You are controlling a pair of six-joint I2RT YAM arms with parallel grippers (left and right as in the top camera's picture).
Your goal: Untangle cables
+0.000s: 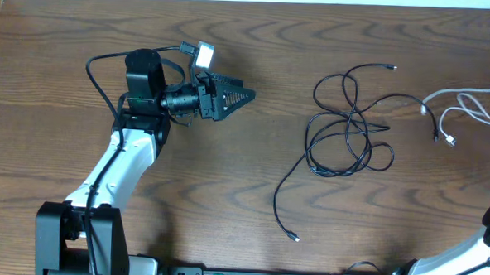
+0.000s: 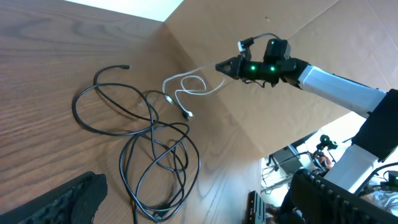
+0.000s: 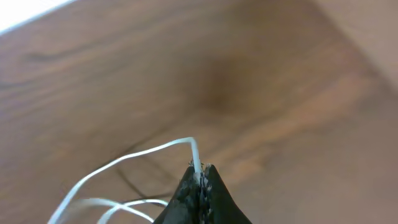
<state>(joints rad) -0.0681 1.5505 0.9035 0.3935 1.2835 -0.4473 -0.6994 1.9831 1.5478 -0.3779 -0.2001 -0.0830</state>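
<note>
Cables lie on the right half of the wooden table point(image 1: 59, 38), well apart from the left gripper point(image 1: 247, 94), which is at the left of the overhead view. That gripper points right towards them, its two fingers wide open with nothing between them. To its right, the black cables point(image 1: 349, 134) lie flat in a loose tangle of overlapping loops. One free strand trails down and to the left, ending in a small plug point(image 1: 294, 237), and another curls up to a plug near the top. Right of the tangle, and apart from it, is the white cable point(image 3: 149, 149), bent into a couple of loops, with one plug end resting on the wood. The right gripper point(image 3: 200, 179) has its jaws pinched tight on this white cable, whose strand rises off the table to the fingertips.
</note>
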